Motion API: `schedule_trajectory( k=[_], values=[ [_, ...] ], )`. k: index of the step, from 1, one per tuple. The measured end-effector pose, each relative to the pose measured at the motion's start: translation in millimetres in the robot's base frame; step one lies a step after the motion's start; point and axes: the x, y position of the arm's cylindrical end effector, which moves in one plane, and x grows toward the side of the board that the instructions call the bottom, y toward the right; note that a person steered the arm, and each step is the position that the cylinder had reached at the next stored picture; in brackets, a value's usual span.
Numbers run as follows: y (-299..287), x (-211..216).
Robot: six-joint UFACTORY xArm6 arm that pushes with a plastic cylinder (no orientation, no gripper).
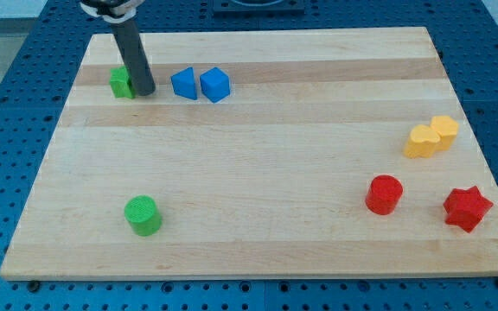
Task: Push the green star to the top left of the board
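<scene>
The green star [121,83] lies near the view's top left of the wooden board [258,164], partly hidden behind my rod. My tip [144,92] rests on the board touching the star's right side. Two blue blocks stand just right of the tip: a blue triangle-like block [183,83] and a blue cube [215,85].
A green cylinder [143,215] stands at the view's bottom left. At the right are a yellow heart-like block [421,141] touching a yellow block [444,131], a red cylinder [384,193] and a red star [467,208]. Blue perforated table surrounds the board.
</scene>
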Motion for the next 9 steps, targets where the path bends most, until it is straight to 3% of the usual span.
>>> schedule_trajectory(
  k=[1,2,4,8,9],
  values=[
    [16,47],
    [-4,71],
    [-49,38],
    [-49,-1],
    [-53,-26]
  ],
)
